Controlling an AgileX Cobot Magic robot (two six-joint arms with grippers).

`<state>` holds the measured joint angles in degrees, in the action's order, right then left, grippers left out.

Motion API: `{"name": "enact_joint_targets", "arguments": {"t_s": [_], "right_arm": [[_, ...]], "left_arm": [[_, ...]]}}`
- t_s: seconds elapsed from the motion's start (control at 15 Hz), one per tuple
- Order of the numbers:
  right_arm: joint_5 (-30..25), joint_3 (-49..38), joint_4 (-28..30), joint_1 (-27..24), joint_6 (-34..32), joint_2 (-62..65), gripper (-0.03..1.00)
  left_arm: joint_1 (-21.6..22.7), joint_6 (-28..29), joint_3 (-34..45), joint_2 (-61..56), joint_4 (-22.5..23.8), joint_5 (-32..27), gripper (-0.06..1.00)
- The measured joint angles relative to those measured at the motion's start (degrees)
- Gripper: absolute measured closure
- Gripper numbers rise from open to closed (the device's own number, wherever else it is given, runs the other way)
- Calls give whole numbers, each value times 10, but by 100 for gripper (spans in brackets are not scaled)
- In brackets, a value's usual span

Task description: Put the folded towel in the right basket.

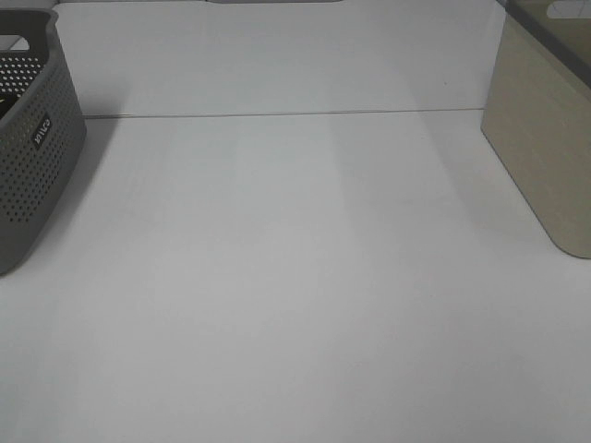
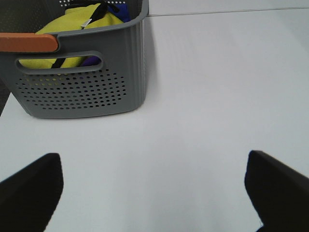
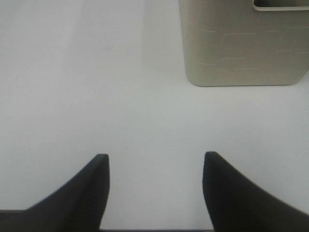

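The right basket [image 1: 545, 138] is beige with solid walls and stands at the table's right edge; it also shows in the right wrist view [image 3: 244, 46]. The left basket [image 1: 28, 138] is grey and perforated. In the left wrist view this grey basket [image 2: 87, 82] holds a yellow cloth [image 2: 72, 24] with a black strap and something blue [image 2: 120, 9] behind it; I cannot tell whether either is the folded towel. My left gripper [image 2: 153, 159] is open and empty above the table, short of the grey basket. My right gripper [image 3: 156, 157] is open and empty, short of the beige basket. Neither gripper shows in the exterior view.
The white table [image 1: 295, 295] lies between the two baskets, with a seam line [image 1: 277, 114] across its far part. An orange handle strip [image 2: 26, 42] sits on the grey basket's rim. The beige basket has a handle cut-out [image 3: 282, 5] near its top.
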<state>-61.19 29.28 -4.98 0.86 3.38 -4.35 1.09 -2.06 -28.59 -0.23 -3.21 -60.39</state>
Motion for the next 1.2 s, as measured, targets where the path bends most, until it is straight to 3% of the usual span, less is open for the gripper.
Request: {"name": "enact_joint_targets", "arguments": {"t_s": [1.2], "right_arm": [[1,0,-2,0,1,47,41]], "left_arm": [[0,0,0,0,0,0,-3]]}}
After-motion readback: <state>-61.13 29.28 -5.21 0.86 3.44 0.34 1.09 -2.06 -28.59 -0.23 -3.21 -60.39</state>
